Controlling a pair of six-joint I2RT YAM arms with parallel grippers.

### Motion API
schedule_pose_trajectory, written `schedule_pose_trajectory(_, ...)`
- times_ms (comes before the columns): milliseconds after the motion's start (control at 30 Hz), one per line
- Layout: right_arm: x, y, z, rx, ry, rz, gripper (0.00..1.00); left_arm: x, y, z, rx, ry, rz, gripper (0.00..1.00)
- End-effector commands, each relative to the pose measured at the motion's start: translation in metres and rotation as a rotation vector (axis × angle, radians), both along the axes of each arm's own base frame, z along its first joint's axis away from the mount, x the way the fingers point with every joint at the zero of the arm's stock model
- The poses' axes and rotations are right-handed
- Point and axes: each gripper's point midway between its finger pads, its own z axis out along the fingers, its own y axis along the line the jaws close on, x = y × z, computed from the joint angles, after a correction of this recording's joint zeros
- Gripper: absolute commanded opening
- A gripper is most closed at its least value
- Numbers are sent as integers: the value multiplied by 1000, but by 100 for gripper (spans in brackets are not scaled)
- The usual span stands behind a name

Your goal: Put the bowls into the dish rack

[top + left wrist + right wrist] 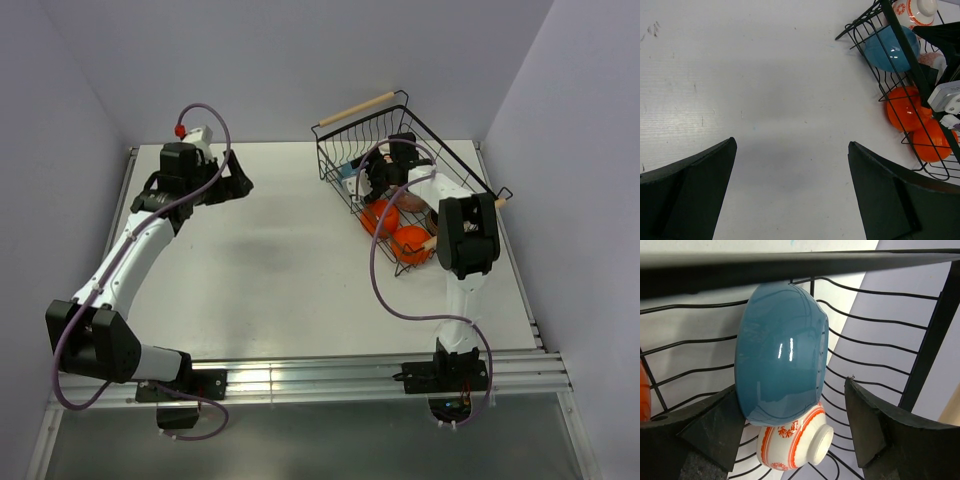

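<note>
The black wire dish rack (pixel 357 108) stands at the back right. Two plain orange bowls (pixel 381 216) (pixel 411 245) lie in its near end. My right gripper (pixel 375 178) is inside the rack and open. In the right wrist view its fingers (pixel 880 425) straddle the blue bowl (pixel 780 350), which stands on edge over the orange-and-white patterned bowl (pixel 795 445); a gap shows on the right side. My left gripper (pixel 240 183) is open and empty over bare table (pixel 792 145). The grey-and-white and dark brown bowls are mostly hidden.
In the left wrist view the rack (pixel 900 35) sits at the upper right with the blue bowl (pixel 890 47) and orange bowls (pixel 905 107) inside. Walls close in the table at the back and both sides. The rack's top bar (pixel 790 267) crosses above my right gripper.
</note>
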Motion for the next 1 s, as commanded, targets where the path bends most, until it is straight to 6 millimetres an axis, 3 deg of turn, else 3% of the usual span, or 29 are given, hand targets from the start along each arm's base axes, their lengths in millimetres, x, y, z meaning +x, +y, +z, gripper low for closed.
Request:
schedule_pose_trajectory(0,-9,-5,5,-105,-23,44,82,7,-3,26,-19,-61,-20,99)
schedule_pose_trajectory(367,-26,-17,-14,-233,20,67,82,8,-1,29,-20,-60,-32,99)
schedule_pose_trajectory(733,-30,-26,9,-285,19,53,82,3,0,31,-30,-59,-41,100)
schedule_pose_trajectory(967,-34,-31,10,-312,32,56,82,-1,3,31,-26,-64,-41,100)
